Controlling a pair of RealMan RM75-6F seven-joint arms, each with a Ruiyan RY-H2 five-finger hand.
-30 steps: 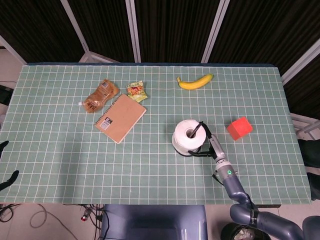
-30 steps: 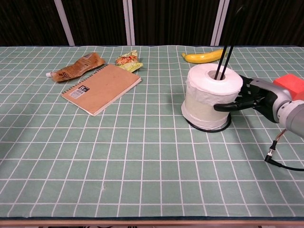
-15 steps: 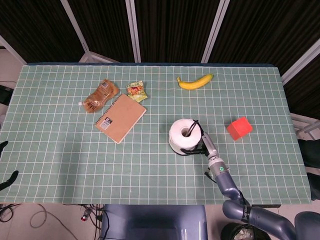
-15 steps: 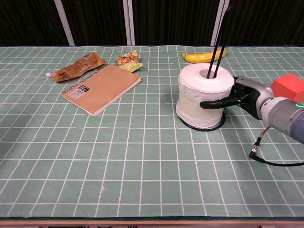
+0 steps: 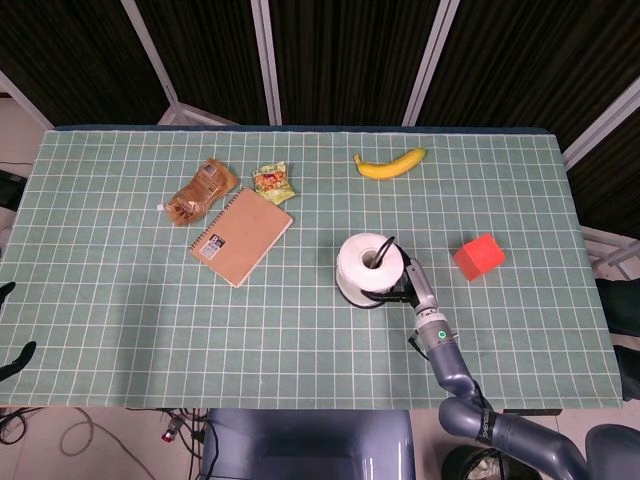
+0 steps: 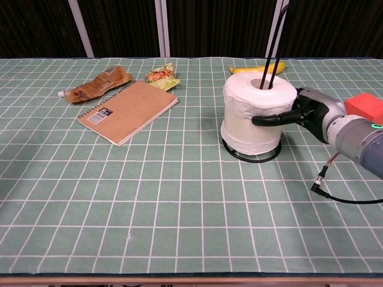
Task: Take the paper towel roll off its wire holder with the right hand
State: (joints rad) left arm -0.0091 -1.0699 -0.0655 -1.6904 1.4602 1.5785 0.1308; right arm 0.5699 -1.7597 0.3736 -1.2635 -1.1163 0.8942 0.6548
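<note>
The white paper towel roll (image 5: 368,266) (image 6: 254,116) stands on its black wire holder (image 6: 270,48) right of the table's middle. The two upright wires come out of the roll's core. The base ring (image 6: 251,157) shows just below the roll's bottom edge. My right hand (image 5: 408,287) (image 6: 301,111) grips the roll from its right side, with the thumb across the front and the other fingers hidden behind it. Of my left hand (image 5: 12,325), only dark fingertips show at the left edge of the head view; they are spread apart and hold nothing.
A red cube (image 5: 479,256) (image 6: 367,107) lies just right of my right arm. A banana (image 5: 390,163) lies behind the roll. A brown notebook (image 6: 128,110), a snack bag (image 6: 160,76) and a brown packet (image 6: 96,84) lie to the left. A black cable (image 6: 335,194) trails from my right forearm.
My right hand has closed on the roll. Roll and holder shifted left, and the roll now sits slightly higher above the base ring.
</note>
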